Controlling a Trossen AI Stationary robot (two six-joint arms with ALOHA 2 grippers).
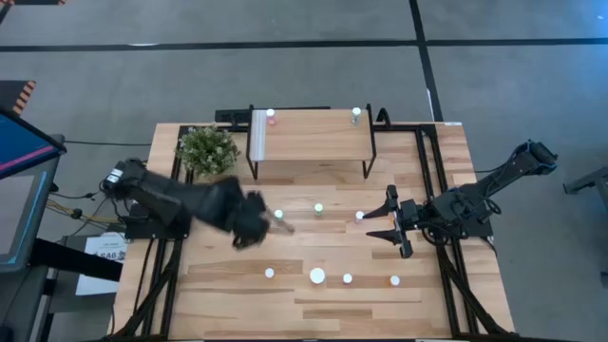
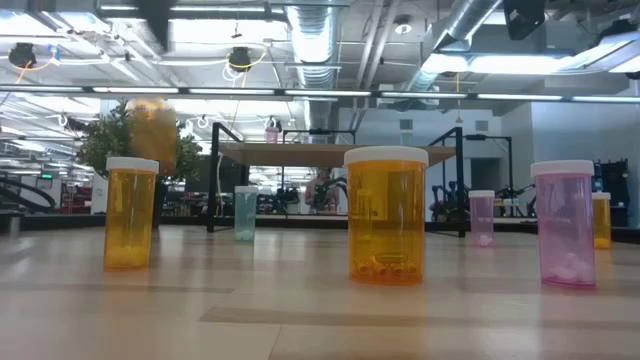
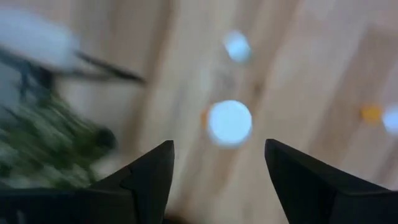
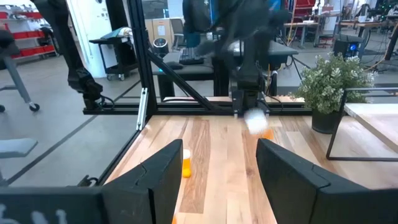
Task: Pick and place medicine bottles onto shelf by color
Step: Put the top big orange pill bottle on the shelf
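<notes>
Left hand (image 1: 255, 228) hangs well above the middle of the wooden surface (image 1: 228, 294), its two dark fingers (image 3: 146, 177) partly apart. Between them is a small orange bottle with a white cap (image 1: 279, 216) — held, up off the table.

Right hand (image 1: 388, 222) waits on the other side, fingers spread and empty.

The small wooden shelf with thin black legs (image 1: 313, 133) sits at the far edge of the surface. Two little bottles are on it, one pink (image 1: 271, 119) at the white-strip end, one pale green (image 1: 356, 113) at the other end.

What could go wrong? The hand might bump the cap sideways if it comes in crooked, and the light bottle would tip and roll.

A green bottle (image 1: 318, 208) stands near the orange one, so a wide swing could knock it too. A leafy plant in a pot (image 1: 207, 150) sits beside the shelf — the arm must go around it.
</notes>
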